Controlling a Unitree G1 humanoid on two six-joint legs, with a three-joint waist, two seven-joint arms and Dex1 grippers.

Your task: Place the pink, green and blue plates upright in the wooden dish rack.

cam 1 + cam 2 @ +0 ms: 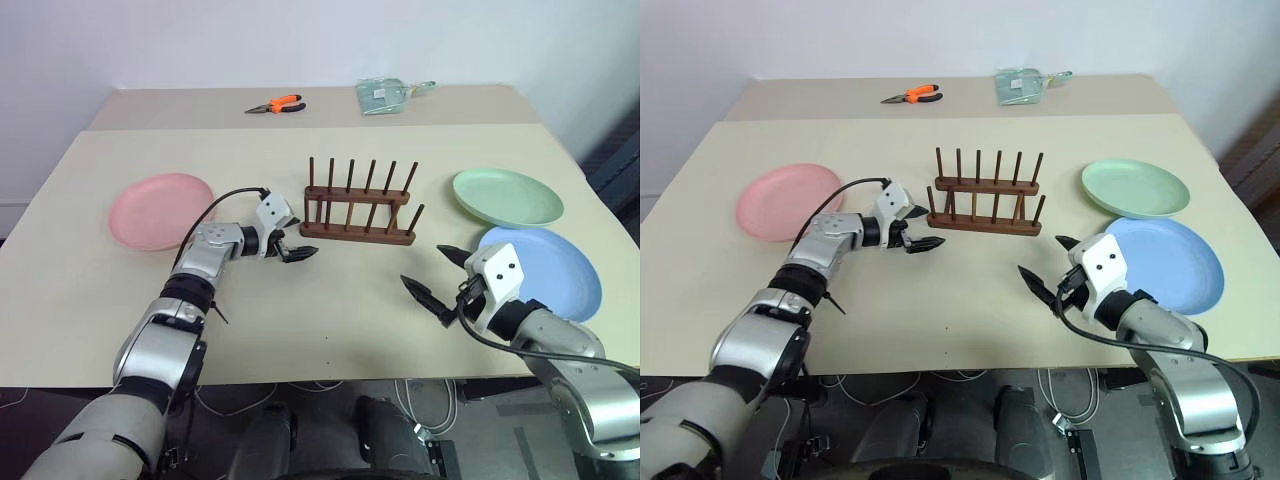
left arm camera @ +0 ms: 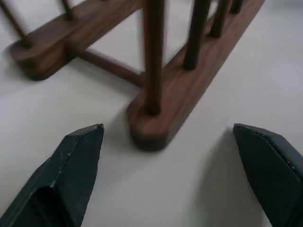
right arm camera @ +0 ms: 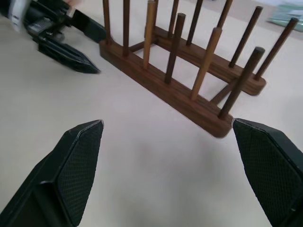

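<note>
The dish rack (image 1: 359,212) stands empty of plates near the middle of the table (image 1: 330,320), its two rows of pegs upright. The pink plate (image 1: 160,210) lies flat well to the left of the rack. The green plate (image 1: 507,196) lies flat to the right of the rack, and the blue plate (image 1: 545,270) lies flat just in front of the green one, their rims close together.

The left hand (image 1: 292,247) sits just beside the rack's left end, its fingers (image 2: 75,165) spread apart and empty, the near rail's end between them in the wrist view. The right hand (image 1: 440,275) hovers in front of the rack's right end, beside the blue plate, fingers wide apart and holding nothing.

Behind the rack, at the far edge, lie orange-handled pliers (image 1: 277,104) and a clear packet (image 1: 385,96).
</note>
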